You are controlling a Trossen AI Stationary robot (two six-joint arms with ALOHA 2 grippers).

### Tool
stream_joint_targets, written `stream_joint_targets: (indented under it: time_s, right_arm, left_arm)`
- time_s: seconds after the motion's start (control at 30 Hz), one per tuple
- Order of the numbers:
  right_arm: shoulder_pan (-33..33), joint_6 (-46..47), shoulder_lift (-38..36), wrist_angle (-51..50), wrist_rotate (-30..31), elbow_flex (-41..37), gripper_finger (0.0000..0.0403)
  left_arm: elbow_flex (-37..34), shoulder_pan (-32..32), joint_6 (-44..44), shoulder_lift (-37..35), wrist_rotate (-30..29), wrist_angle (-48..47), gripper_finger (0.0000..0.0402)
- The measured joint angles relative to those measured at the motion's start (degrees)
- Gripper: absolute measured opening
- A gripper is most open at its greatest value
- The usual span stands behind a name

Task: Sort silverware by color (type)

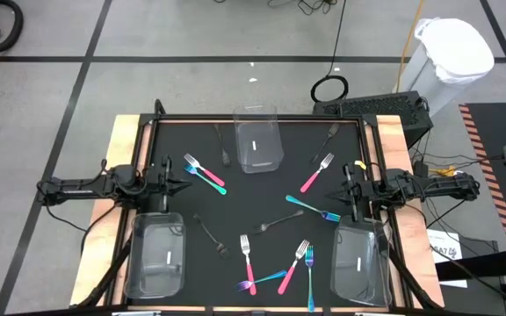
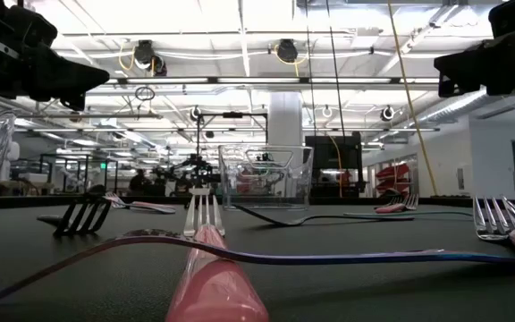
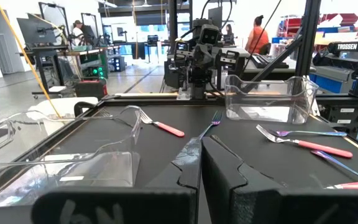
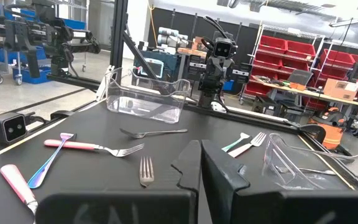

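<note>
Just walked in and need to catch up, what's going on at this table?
Nothing is being handled yet. The left hand and right hand wait shut at opposite sides of the black table. Pink, teal and dark forks lie scattered across it. The three clear bins look empty, so the sorting hasn't begun.

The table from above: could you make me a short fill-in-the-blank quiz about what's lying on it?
1. The number of clear plastic bins on the black table is ___.
2. All of those bins are ___ of silverware.
3. Both the left gripper and the right gripper have their fingers ___.
4. The fork lying nearest the right gripper's far side has a ___ handle.

Missing words: three; empty; shut; pink
</note>
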Motion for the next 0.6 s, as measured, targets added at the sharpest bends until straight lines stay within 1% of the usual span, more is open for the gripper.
stream_joint_targets:
  time_s: [0.4,0.53,0.6]
  right_arm:
    - [-0.01,-0.09,-0.02,0.01,0.0,0.02,0.0011]
    - [-0.01,-3.86,-0.01,0.01,0.0,0.01,0.0011]
    - [0.01,-3.04,0.0,0.01,-0.02,0.0,0.0011]
  left_arm:
    - [0.02,0.0,0.0,-0.01,0.0,0.0,0.0018]
    - [0.02,-0.01,0.0,0.0,0.0,0.0,0.0018]
    - [0.0,0.0,0.0,-0.01,-0.01,0.0,0.0018]
